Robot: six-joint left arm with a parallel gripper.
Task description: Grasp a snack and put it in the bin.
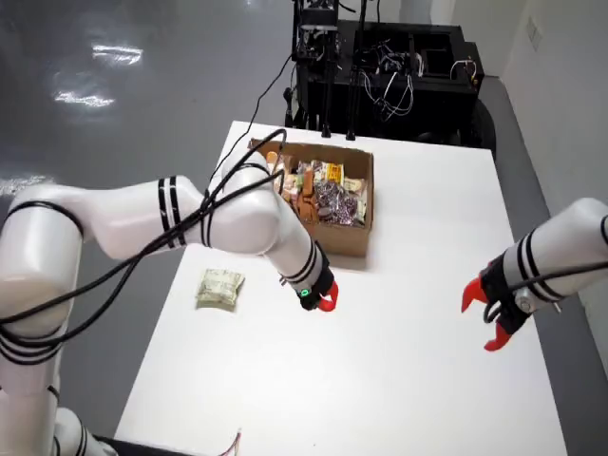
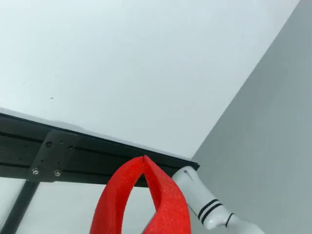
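I count one loose snack (image 1: 219, 288) near the desk's (image 1: 408, 380) left edge, one cardboard bin (image 1: 344, 231) full of packets toward the far edge. My gripper (image 1: 326, 302) hovers to the right of the snack, red fingertips (image 2: 145, 163) pressed together, holding nothing.

Arm: glossy white segments, paired black bands at the joints. Black cables run along its outside toward the wrist. Black wrist cuff behind the end effector (image 1: 328, 302) carries a small green light. End effector fingers (image 2: 163, 195) red, curved, tapering to tips.
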